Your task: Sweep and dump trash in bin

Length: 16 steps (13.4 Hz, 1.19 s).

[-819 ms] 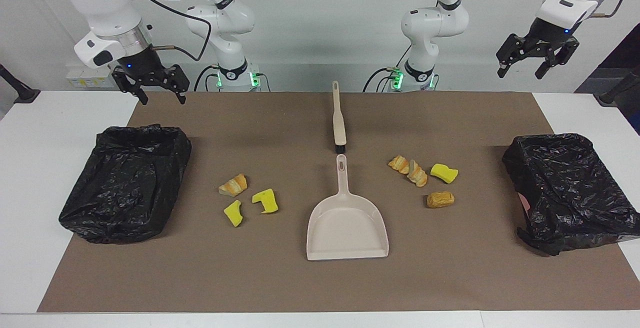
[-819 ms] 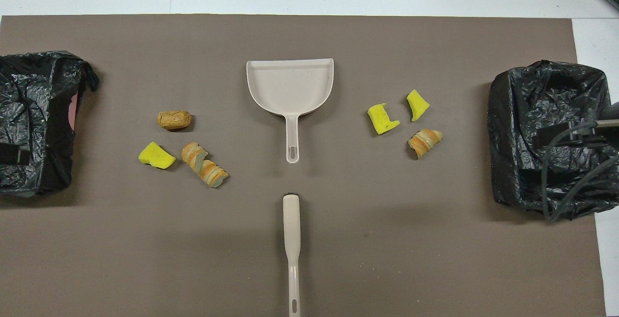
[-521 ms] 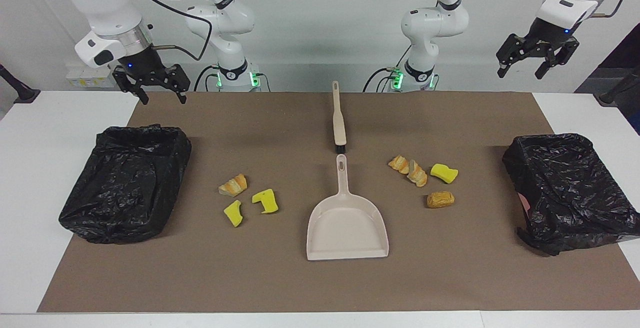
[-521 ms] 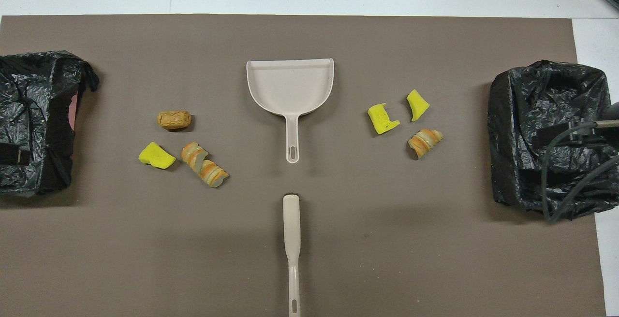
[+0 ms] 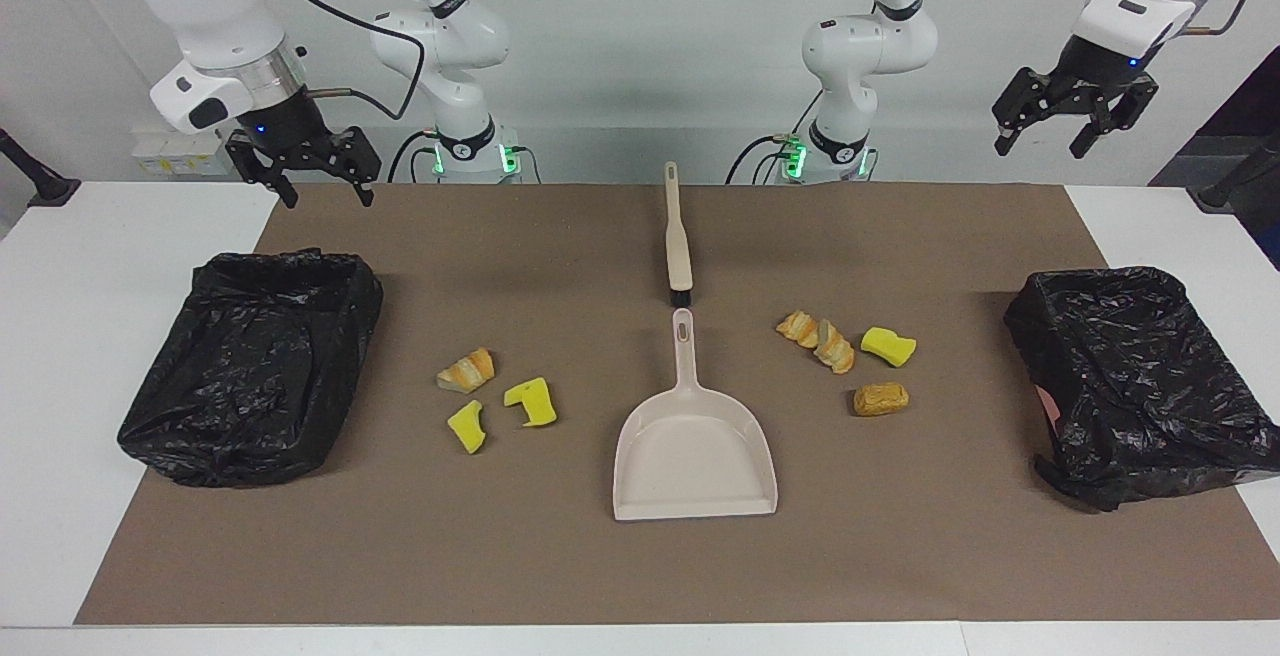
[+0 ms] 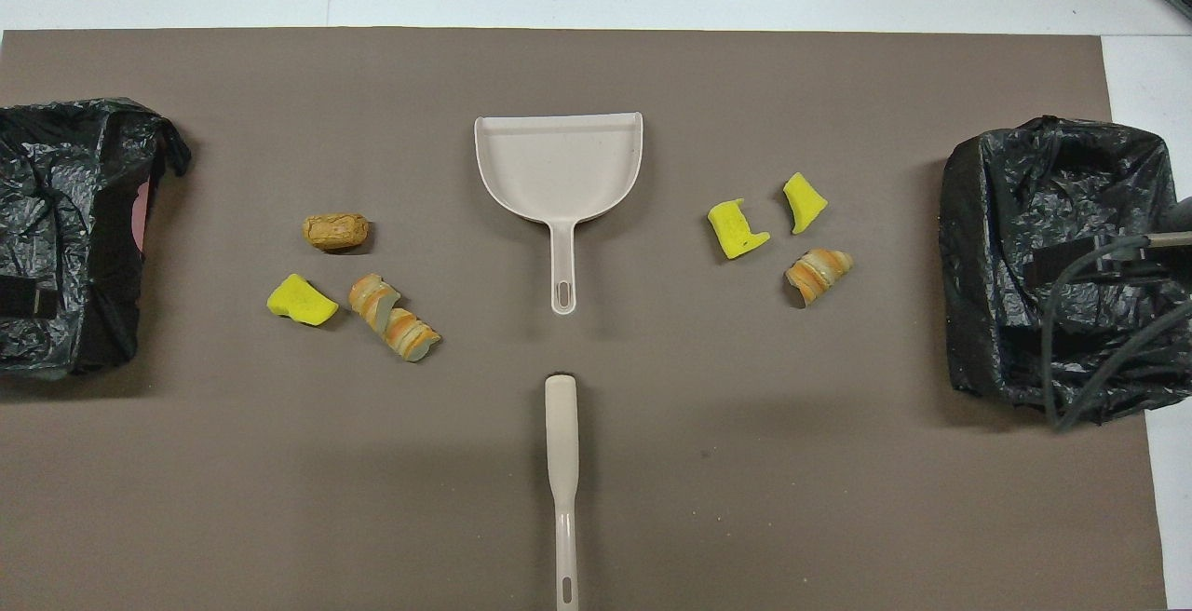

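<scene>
The trash lies in two groups on the brown mat. Toward the right arm's end are a croissant piece (image 5: 467,370) (image 6: 819,273) and two yellow sponge chunks (image 5: 531,402) (image 6: 736,229). Toward the left arm's end are a croissant piece (image 5: 818,338) (image 6: 394,317), a yellow sponge chunk (image 5: 888,346) (image 6: 301,302) and a brown bread piece (image 5: 881,399) (image 6: 334,231). My right gripper (image 5: 325,194) is open and empty, high over its end of the table. My left gripper (image 5: 1040,144) is open and empty, high over its end of the table.
A beige dustpan (image 5: 694,446) (image 6: 559,169) lies mid-mat with its handle toward the robots. A beige brush (image 5: 678,236) (image 6: 562,462) lies nearer to the robots, in line with it. Black-bagged bins stand at the right arm's end (image 5: 250,366) (image 6: 1052,257) and the left arm's end (image 5: 1140,376) (image 6: 65,238).
My right gripper has not shifted. Nothing on the mat has moved.
</scene>
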Motion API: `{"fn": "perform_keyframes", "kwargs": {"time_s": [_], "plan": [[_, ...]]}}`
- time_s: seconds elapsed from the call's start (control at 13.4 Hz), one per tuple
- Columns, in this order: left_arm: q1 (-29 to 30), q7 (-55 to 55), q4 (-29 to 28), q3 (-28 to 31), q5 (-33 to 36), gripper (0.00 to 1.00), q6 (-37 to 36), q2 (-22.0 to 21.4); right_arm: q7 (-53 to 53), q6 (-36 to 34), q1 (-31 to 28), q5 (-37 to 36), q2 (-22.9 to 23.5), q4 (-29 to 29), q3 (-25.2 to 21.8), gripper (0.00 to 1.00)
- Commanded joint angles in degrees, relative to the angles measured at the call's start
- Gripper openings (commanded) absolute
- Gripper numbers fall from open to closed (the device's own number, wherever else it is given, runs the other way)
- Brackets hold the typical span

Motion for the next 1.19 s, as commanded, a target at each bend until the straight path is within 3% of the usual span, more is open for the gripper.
{"fn": "perform_keyframes", "kwargs": {"time_s": [0.0,0.37,0.6,1.12], "plan": [[0.1,-0.3,-1.0,0.0,0.2,1.00,-0.5,-1.1,-1.0,-0.1,-0.2,1.0,-1.0,-0.8,0.0,1.00],[0.1,-0.3,-1.0,0.0,0.2,1.00,-0.5,-1.1,-0.8,0.2,1.1,0.5,-0.9,-1.0,0.3,1.00],[0.1,-0.3,-1.0,0.0,0.2,1.00,-0.5,-1.1,-0.6,-0.1,2.8,0.2,1.8,-0.4,0.4,1.00],[0.1,-0.3,-1.0,0.0,0.2,1.00,-0.5,-1.1,5.4,2.5,10.2,0.9,14.8,9.1,0.7,1.00]]}}
